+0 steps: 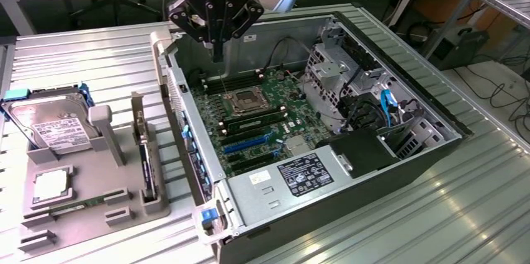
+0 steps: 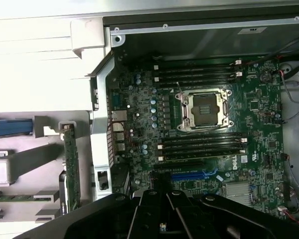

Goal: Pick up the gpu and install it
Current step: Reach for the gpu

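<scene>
My pincer (image 1: 217,48) hangs closed and empty over the case (image 1: 178,109); the gpu (image 1: 148,164) beside the case needs a square, top-edge grip.

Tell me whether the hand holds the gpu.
No: the thin dark gpu card stands in the grey plastic holder, while the black hand hangs over the open computer case.

White lettering on the motherboard (image 2: 232,160), just beside the lower memory slots (image 2: 202,147), appears to read DELL (it sits at a tilt). The power supply (image 1: 305,174) carries a black label with white print and marks, too small to read. The hard drive (image 1: 49,128) has a white label with dark print, also unreadable.
</scene>
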Controlling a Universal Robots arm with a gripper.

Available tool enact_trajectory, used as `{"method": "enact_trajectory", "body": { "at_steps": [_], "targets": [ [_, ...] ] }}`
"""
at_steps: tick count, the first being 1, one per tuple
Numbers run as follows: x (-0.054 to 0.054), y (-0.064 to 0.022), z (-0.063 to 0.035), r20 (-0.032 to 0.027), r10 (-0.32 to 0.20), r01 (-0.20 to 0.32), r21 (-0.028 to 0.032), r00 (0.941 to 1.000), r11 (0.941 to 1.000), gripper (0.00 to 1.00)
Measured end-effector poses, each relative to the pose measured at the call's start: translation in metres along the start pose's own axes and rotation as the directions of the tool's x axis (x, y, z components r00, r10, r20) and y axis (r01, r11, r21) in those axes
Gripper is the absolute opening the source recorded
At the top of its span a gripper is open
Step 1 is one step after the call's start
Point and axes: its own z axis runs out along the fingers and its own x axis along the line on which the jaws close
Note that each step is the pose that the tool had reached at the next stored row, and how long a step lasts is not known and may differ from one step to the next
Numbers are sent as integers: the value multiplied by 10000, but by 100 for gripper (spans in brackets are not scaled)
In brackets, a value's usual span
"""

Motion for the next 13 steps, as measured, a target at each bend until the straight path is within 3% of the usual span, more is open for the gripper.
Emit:
{"method": "enact_trajectory", "body": {
  "at_steps": [13],
  "targets": [
    [43, -3, -1, 0, 1, -1, 0, 10000, 10000, 11]
  ]
}}
